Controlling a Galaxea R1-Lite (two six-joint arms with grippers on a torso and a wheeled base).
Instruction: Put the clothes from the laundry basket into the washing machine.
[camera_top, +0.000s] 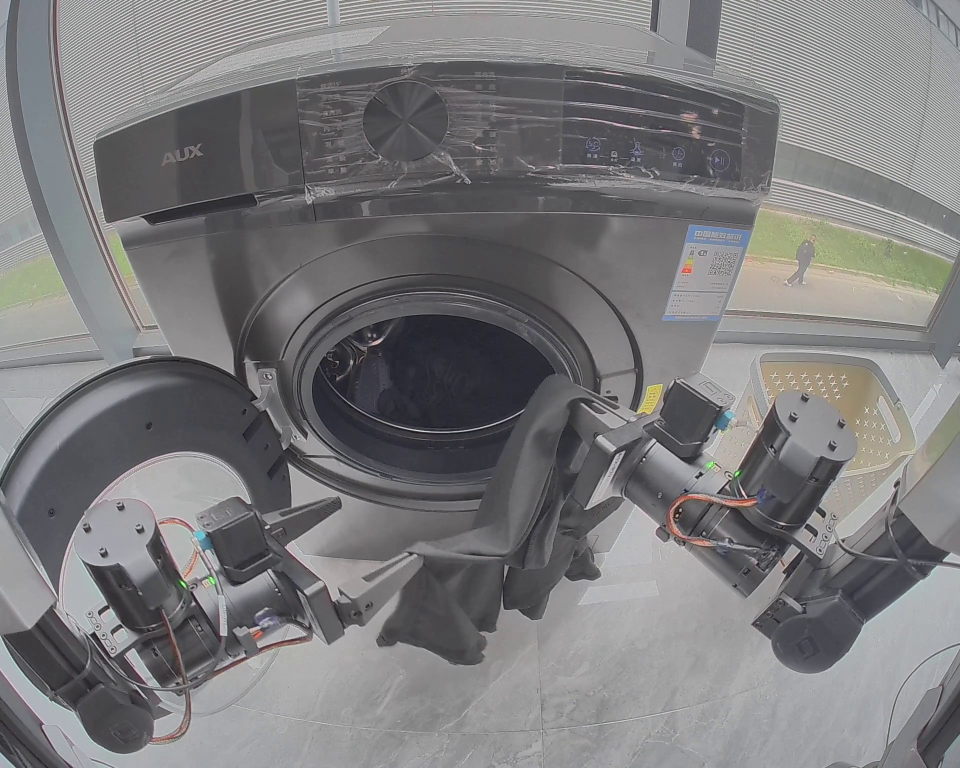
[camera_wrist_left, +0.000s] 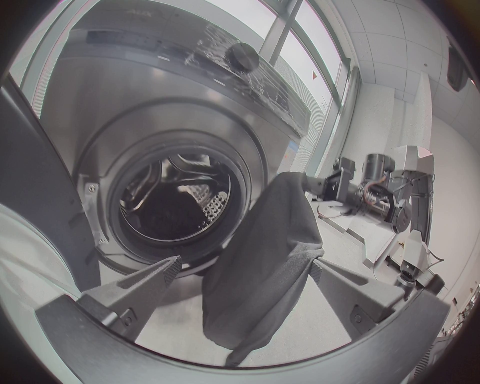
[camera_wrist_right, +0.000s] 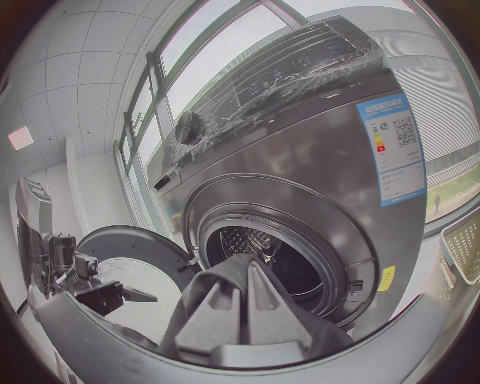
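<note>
Your right jaws are pinched shut on a dark garment (camera_top: 520, 480), holding it at the lower right rim of the washing machine's (camera_top: 600, 270) drum mouth. Most of the cloth hangs outside, above the floor (camera_top: 650, 680). Your left jaws stand wide apart and grip nothing, with one touching the garment's lower fold. The door (camera_top: 120, 420) is swung open. The laundry basket (camera_top: 870, 400) sits to the machine's right.

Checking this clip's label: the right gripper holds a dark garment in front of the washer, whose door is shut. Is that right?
Not quite. The door is open, swung out to the robot's left, as the head view shows. The rest stands: the right gripper holds the dark garment in front of the washer.
</note>
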